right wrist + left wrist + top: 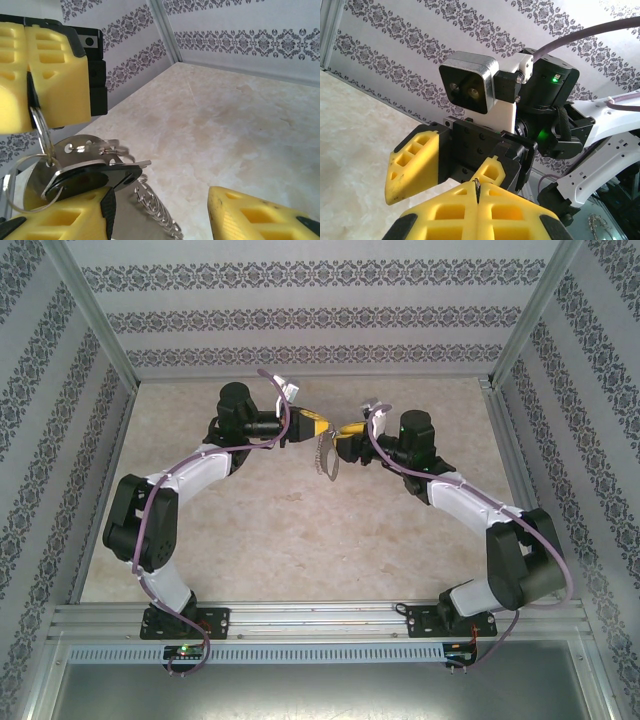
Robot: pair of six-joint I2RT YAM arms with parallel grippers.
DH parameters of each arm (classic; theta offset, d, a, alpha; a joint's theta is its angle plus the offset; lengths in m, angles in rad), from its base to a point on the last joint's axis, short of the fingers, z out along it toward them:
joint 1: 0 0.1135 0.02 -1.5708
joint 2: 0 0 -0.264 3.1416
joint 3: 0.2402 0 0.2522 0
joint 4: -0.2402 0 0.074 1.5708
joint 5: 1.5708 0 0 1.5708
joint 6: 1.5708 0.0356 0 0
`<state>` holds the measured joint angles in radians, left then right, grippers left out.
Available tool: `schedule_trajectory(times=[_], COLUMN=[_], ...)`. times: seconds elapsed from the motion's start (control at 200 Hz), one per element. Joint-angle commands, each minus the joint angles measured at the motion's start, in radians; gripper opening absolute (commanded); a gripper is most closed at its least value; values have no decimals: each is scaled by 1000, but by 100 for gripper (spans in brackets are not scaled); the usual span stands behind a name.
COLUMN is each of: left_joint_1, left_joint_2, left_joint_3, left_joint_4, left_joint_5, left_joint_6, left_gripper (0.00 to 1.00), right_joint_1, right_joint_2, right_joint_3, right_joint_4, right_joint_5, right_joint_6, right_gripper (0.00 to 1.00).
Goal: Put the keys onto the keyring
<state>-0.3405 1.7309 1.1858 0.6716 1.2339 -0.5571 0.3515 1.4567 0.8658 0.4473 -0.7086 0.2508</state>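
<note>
Black-headed key (95, 179) rests beside thin silver keyring (44, 132).

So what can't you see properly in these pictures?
Right wrist view: the chain runs off the bottom edge; the key has its blade lost among silver bits.
Left wrist view: the keyring is just a sliver, squeezed inside the left gripper.
Top view: the dangling bunch is too small to sort out.

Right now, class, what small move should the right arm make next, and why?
Probably close the right jaws on the key: they stand open and the key only rests on one finger, while the left jaws pinch the keyring just above.
</note>
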Motion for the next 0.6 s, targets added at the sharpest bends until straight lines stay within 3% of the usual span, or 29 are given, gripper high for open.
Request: schedule_trajectory(times=[0.0,0.305,0.595], left_joint_1=[-11,-11,-20], left_joint_2=[15,14,11], left_joint_3=[27,31,31], left_joint_4=[86,111,105], left_joint_5=[33,24,17], left_joint_6=[-28,-48,-46], left_gripper=[0,0,0], right_joint_1=[14,17,49], right_joint_2=[3,-54,-71], right_joint_3=[25,-56,-94], right_joint_4=[11,-22,19], right_joint_5=[-63,-56,55], right_joint_6=[-40,-77,-80], right_gripper=[52,54,56])
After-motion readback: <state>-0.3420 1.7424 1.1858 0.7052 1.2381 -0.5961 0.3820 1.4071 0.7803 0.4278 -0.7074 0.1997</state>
